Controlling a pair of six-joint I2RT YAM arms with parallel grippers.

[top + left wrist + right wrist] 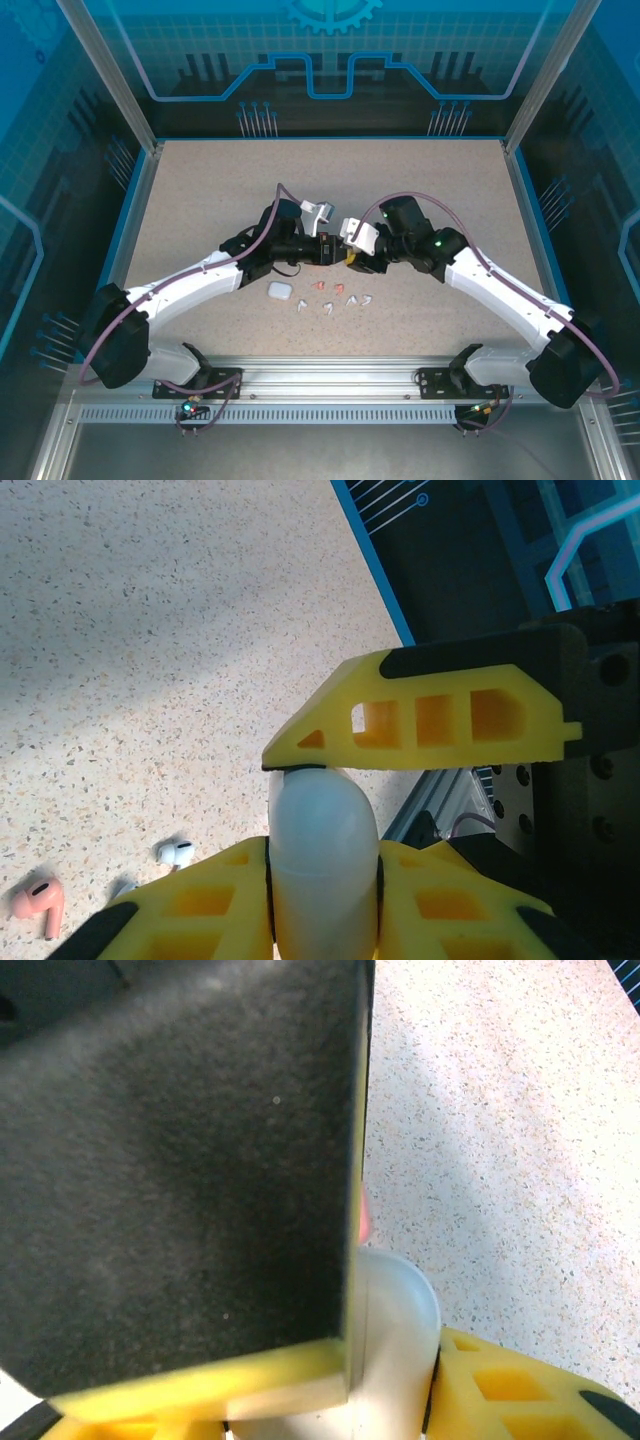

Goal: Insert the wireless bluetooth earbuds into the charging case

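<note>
1. Speckled table (200,200) sits inside blue walls, and your two arms meet over its middle.
2. Your left gripper (322,880) is pinched on a white case (318,820), one yellow finger on each side, and holds it above the table.
3. A second case (279,291) lies on the table just left of the earbuds (338,297). They are scattered loose below the grippers. The left wrist view catches a salmon one (40,900) and a white one (177,853).
4. Your right gripper (352,257) is up against the held case, with one finger (420,715) resting on its top end. Its jaws are partly spread.
5. The step looks like working the held case open, with no loose bud picked yet. Next you need the lid up and the case kept steady, then a fine pinch on one bud's stem, lined up with its well.
6. A black pad (180,1160) blocks most of the right wrist view. A salmon sliver (362,1222) shows at its edge, and what it is stays unclear. The lid's state and the case's inside are hidden.
</note>
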